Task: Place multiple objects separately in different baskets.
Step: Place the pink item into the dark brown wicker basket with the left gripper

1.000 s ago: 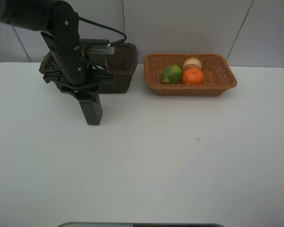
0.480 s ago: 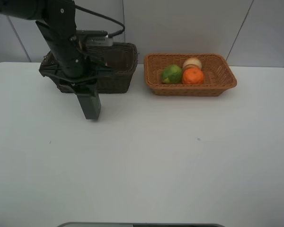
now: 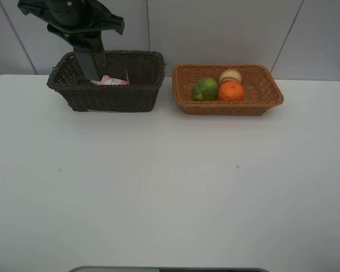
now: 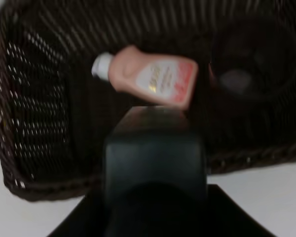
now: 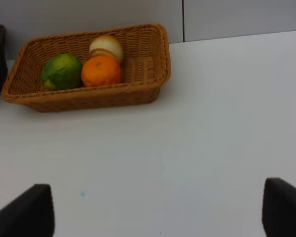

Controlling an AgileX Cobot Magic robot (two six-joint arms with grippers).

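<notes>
My left gripper (image 3: 79,28) is high above the dark brown basket (image 3: 114,100) and shut on the dark grey-green box (image 3: 94,58), which hangs upright with its lower end inside the rim. The left wrist view shows that box (image 4: 153,168) over the basket (image 4: 34,98), where the pink squeeze bottle (image 4: 150,78) lies flat beside a dim mauve cup (image 4: 251,61). The orange-tan basket (image 3: 232,109) holds the lime (image 3: 205,89), the orange (image 3: 231,91) and the peach-like fruit (image 3: 230,75). My right gripper (image 5: 158,212) is open over bare table.
A white table (image 3: 170,187) spreads in front of both baskets, which stand side by side at its far edge against a grey wall. In the right wrist view the tan basket (image 5: 138,93) lies ahead, to the left.
My left arm has lifted the dark grey-green box off the table and carried it back over the dark basket. The fruit has not moved.
</notes>
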